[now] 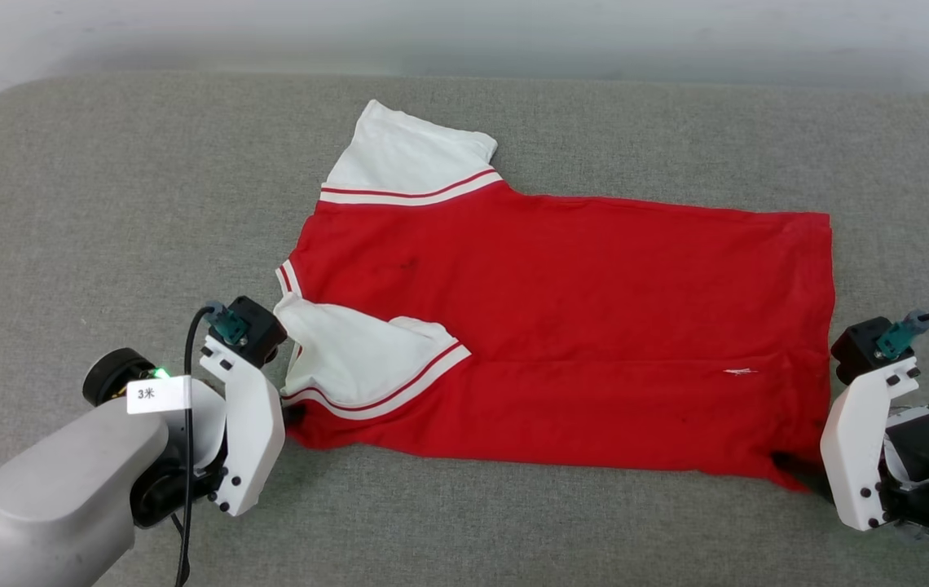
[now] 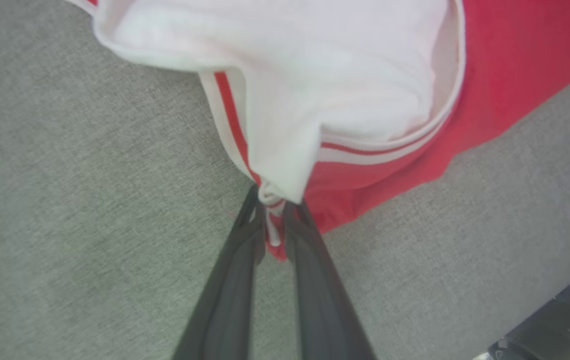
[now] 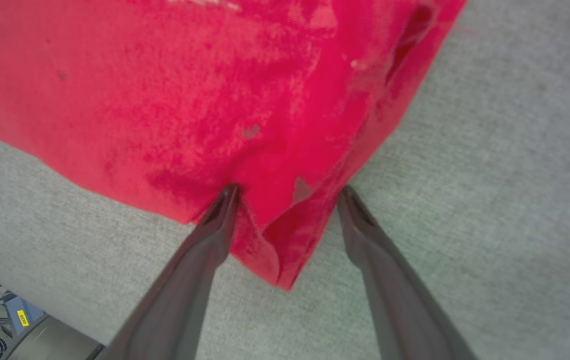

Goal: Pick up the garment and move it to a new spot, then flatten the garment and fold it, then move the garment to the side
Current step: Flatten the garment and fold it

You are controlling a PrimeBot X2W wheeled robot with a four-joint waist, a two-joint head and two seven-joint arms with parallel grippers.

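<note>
**Left claw pinching the sleeve corner, right claw spread over the hem corner**

You have the garment (image 1: 562, 310) lying flat across the grey cushion (image 1: 106, 204), red body running left to right between your two arms. Its far sleeve (image 1: 399, 155) points away from you. The near sleeve (image 1: 350, 359), white with red-and-white striped trim, lies folded over the red body at the near left.

Your left gripper (image 1: 293, 412) sits at that near-left corner. In the left wrist view the left gripper (image 2: 272, 200) has its two dark fingers drawn together on a small bunch of white and red cloth, right where the sleeve trim meets the red edge. It is clamped on the garment (image 2: 365, 75), and the cloth fans out from the fingertips.

Your right gripper (image 1: 794, 469) is at the near-right hem corner. In the right wrist view the right gripper (image 3: 290, 192) has its fingers wide apart, with the corner of the garment (image 3: 140, 90) lying between them. One fingertip meets the red cloth; the other sits just beside its edge on the cushion. Nothing is pinched there.

For writing, the white tag (image 1: 156, 394) on your left forearm reads "3米". A yellow sticker (image 3: 22, 317) on equipment at the lower left of the right wrist view is too small to read. A small white mark (image 1: 740, 372) on the red cloth near the right side cannot be made out.
</note>
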